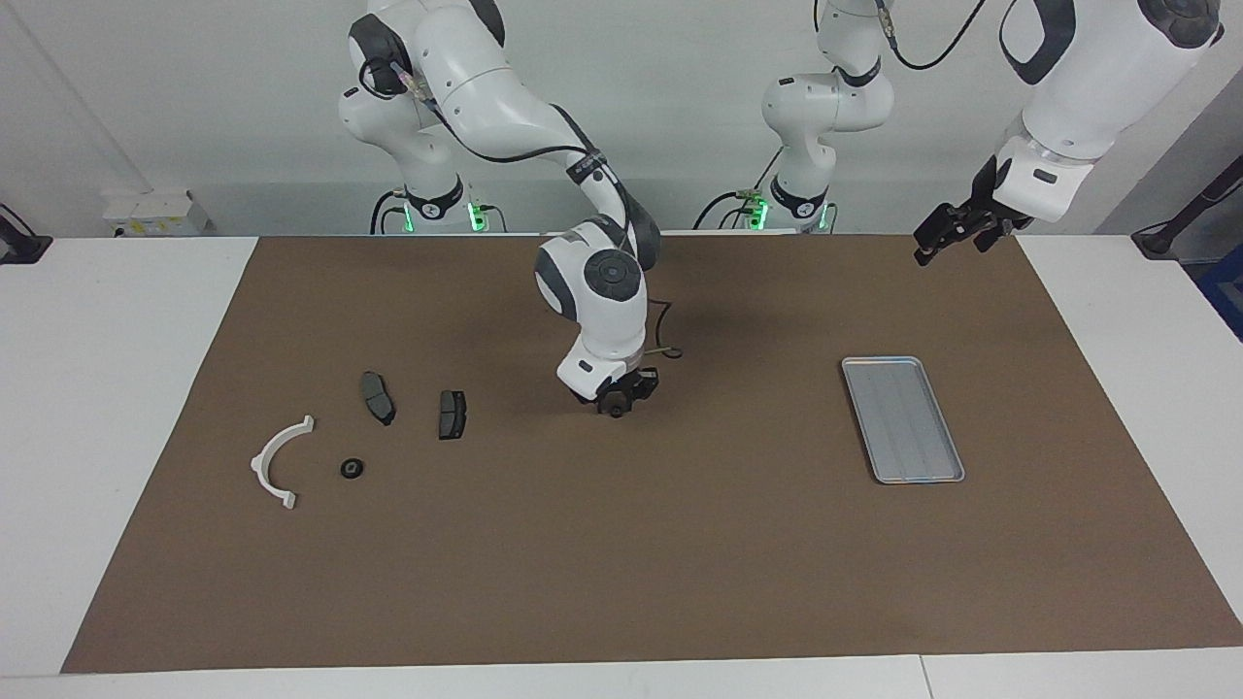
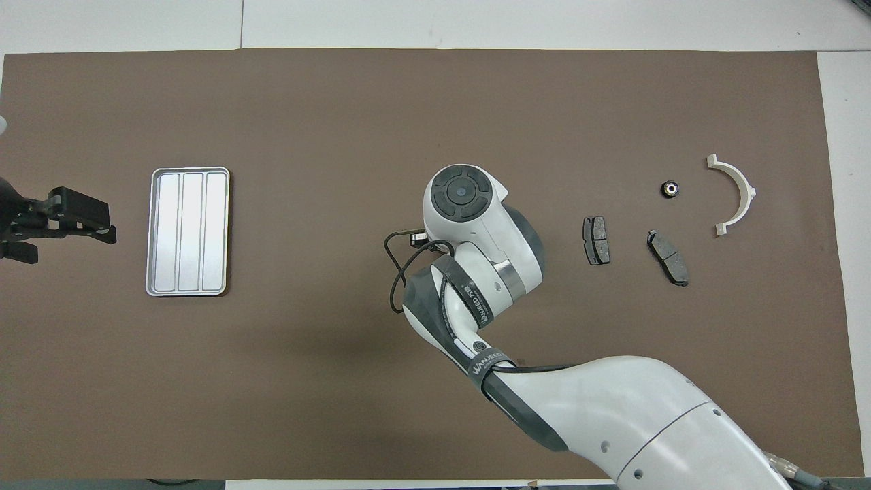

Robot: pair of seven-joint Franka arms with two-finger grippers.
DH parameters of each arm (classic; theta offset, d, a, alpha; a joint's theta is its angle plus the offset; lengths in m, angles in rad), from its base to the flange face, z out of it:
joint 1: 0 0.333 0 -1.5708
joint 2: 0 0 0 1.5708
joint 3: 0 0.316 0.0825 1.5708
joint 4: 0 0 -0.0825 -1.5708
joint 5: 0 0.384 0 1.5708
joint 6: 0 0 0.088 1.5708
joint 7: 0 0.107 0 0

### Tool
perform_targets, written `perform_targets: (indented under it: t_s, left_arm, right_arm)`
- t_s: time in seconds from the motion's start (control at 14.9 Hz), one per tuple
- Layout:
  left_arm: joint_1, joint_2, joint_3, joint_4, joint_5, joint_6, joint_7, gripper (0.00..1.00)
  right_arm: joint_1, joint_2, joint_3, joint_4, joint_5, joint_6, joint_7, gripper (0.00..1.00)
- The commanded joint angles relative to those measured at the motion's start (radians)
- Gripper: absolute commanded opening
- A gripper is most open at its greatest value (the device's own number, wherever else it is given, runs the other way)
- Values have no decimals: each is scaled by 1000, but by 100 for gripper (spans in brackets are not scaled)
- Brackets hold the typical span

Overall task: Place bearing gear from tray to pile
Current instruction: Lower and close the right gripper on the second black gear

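Your tray is bare and the small black gear lies in the pile beside the white bracket, so lift the right gripper, low over the middle of the counter, straight up, though I cannot tell what it holds, while the left gripper waits with its fingers wide.

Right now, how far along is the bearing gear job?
Done: the tray is empty and one bearing gear lies beside the white bracket. In hand: the right gripper is low over mid-table, something dark at its tip. Remaining: perhaps bringing that over. The left gripper waits, open.
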Motion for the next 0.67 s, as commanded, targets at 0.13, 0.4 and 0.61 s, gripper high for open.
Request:
perform_targets:
  t_s: [0.13,0.4,0.61]
  left_arm:
    - [12,-17,-10,-10,24,39,67,100]
    - [9,-26,-10,-17,24,39,60,100]
    - [3,-29,-10,-20,22,41,59,100]
  right_arm:
    - [-8,-37,10,-52,14,27,7,12]
    - [-17,-38,8,-21,-3,-22,0,0]
    - [-69,-78,2,34,-3,-108,-69,0]
